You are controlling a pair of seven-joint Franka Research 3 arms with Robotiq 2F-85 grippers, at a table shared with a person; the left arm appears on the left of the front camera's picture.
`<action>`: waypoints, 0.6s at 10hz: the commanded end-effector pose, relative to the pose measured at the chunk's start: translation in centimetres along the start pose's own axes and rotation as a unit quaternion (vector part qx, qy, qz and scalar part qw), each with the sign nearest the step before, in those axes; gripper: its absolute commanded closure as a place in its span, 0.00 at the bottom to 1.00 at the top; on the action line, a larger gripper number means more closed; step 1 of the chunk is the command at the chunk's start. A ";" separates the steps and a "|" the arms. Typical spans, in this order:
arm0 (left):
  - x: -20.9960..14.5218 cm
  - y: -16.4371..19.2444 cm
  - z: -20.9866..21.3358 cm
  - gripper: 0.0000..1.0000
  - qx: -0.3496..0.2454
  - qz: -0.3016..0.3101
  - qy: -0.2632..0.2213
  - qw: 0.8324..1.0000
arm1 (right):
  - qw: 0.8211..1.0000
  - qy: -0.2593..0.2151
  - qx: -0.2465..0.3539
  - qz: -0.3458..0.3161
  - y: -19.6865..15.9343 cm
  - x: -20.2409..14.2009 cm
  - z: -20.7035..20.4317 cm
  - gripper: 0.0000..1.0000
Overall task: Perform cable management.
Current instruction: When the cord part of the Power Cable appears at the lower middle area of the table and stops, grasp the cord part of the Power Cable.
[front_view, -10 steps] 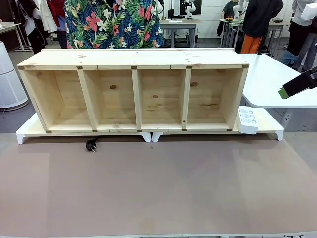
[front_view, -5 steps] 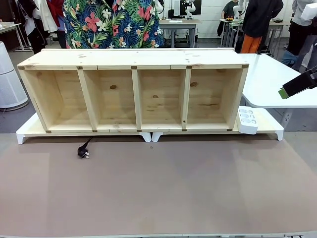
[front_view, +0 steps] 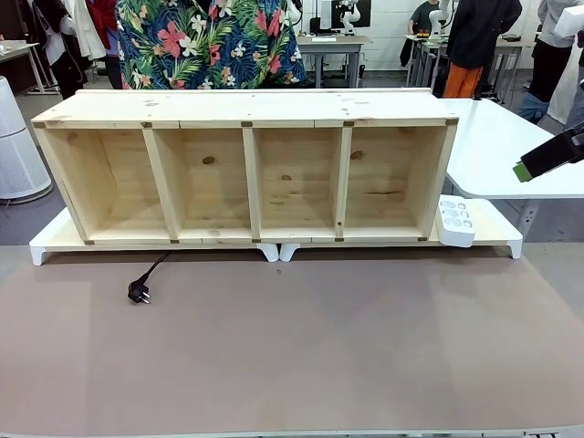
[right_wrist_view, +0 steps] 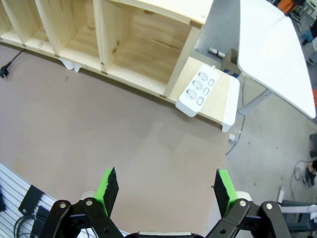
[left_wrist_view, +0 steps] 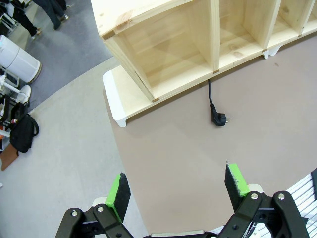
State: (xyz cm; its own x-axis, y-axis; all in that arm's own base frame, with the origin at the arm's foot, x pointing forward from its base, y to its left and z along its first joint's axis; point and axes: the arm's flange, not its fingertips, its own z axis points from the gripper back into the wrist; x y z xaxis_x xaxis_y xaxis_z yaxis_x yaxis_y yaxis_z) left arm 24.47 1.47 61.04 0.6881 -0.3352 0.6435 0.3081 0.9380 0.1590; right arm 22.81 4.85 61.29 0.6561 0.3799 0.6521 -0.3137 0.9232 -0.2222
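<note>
Left gripper: jaws wide open, empty. Cable lies on the table ahead of it, well apart, plug nearest the right-hand finger, cord running to the shelf base. Right gripper: open, empty.

We see more of the cable out from under the shelf vs 1 s ago; its plug sits further left on the worktop, nearer our side.
</note>
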 end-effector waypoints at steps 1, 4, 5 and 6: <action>0.0 -0.1 0.0 0.00 0.001 -0.001 0.002 1.000 | 1.000 -0.003 0.000 -0.003 -0.1 0.1 -0.1 0.00; 0.0 -0.1 0.0 0.00 0.001 -0.001 0.002 1.000 | 1.000 -0.003 0.000 -0.003 -0.1 0.1 -0.1 0.00; 0.0 -0.1 0.0 0.00 0.001 -0.001 0.002 1.000 | 1.000 -0.003 0.000 -0.003 -0.1 0.1 -0.1 0.00; 0.0 -0.1 0.0 0.00 0.001 -0.001 0.002 1.000 | 1.000 -0.003 0.000 -0.003 -0.1 0.1 -0.1 0.00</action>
State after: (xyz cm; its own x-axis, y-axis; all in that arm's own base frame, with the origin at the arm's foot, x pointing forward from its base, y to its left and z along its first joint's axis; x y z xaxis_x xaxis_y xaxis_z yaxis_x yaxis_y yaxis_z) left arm 24.47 1.47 61.04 0.6881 -0.3352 0.6435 0.3081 0.9380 0.1590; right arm 22.81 4.85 61.29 0.6561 0.3799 0.6521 -0.3137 0.9232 -0.2222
